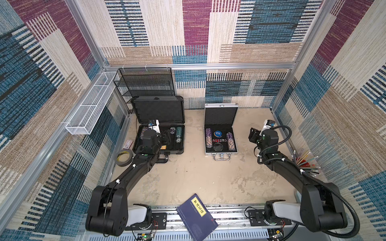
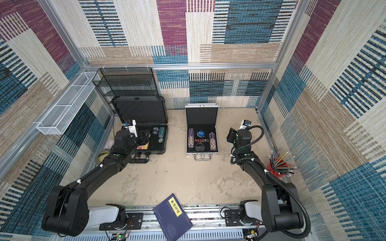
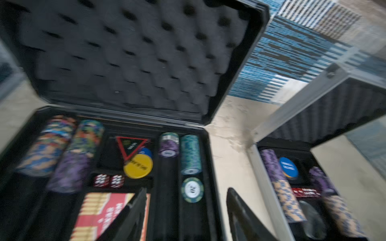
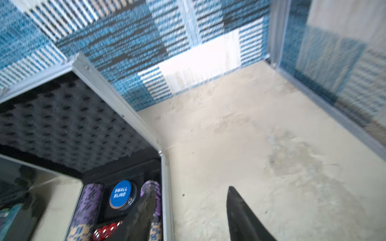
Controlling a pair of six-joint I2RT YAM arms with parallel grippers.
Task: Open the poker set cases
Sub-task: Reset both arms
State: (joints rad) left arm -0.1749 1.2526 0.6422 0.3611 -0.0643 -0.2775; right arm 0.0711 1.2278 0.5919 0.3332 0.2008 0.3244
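2 poker set cases (image 2: 201, 116) are sitting open on the tabletop (image 1: 198, 177) — the dark grey case (image 1: 158, 112) at the robot's left, the silver case (image 1: 221, 154) near centre, lids (image 1: 221, 116) standing upright. The left end effector (image 3: 187, 191) is hovering released over the dark grey case's chip tray (image 3: 167, 187); the right end effector (image 4: 189, 192) is hanging released beside the silver case. Pulling away well probably means rising first — not brushing either lid shut.

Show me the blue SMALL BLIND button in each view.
In a top view: blue button, right of centre, inside silver case.
In a top view: blue button near centre.
Left wrist: blue button between chip rows.
Right wrist: blue button between chip rows.
Landmark: silver case's lid.
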